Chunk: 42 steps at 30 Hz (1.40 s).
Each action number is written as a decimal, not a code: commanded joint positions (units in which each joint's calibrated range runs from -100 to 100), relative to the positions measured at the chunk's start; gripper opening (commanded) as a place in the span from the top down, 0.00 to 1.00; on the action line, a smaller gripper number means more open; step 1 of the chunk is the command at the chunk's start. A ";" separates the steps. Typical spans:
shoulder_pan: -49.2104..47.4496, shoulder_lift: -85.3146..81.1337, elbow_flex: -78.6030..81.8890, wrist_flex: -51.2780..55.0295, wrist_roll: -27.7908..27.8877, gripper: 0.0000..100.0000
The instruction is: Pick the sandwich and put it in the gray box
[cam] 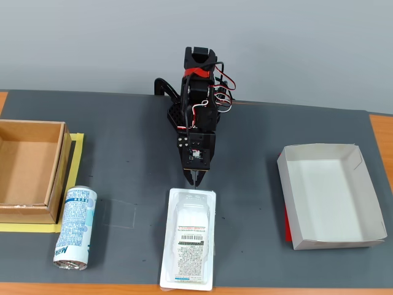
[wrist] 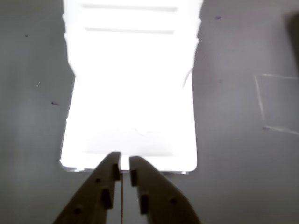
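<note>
The sandwich (cam: 189, 239) is a long clear-white plastic pack with a barcode label, lying flat on the dark mat near the front edge in the fixed view. In the wrist view the sandwich (wrist: 131, 93) is a glaring white shape straight ahead of the fingers. My gripper (cam: 195, 180) is low, just behind the pack's far end, pointing down. In the wrist view the gripper (wrist: 124, 164) has its fingertips almost together with nothing between them. The gray box (cam: 293, 203), a shallow pale tray, sits empty at the right of the fixed view.
A deeper brown cardboard box (cam: 31, 169) stands at the left on yellow tape. A blue-and-white drink can (cam: 75, 227) lies on its side in front of it. The arm's base (cam: 184, 104) is at the back centre.
</note>
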State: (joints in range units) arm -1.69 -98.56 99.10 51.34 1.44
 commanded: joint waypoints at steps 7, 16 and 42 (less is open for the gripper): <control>-0.13 -0.77 0.36 -0.04 0.46 0.98; -0.21 -0.68 0.08 0.57 0.62 0.98; -4.68 25.86 -24.16 -0.30 0.04 0.98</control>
State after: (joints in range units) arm -5.97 -75.36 79.79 51.86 1.64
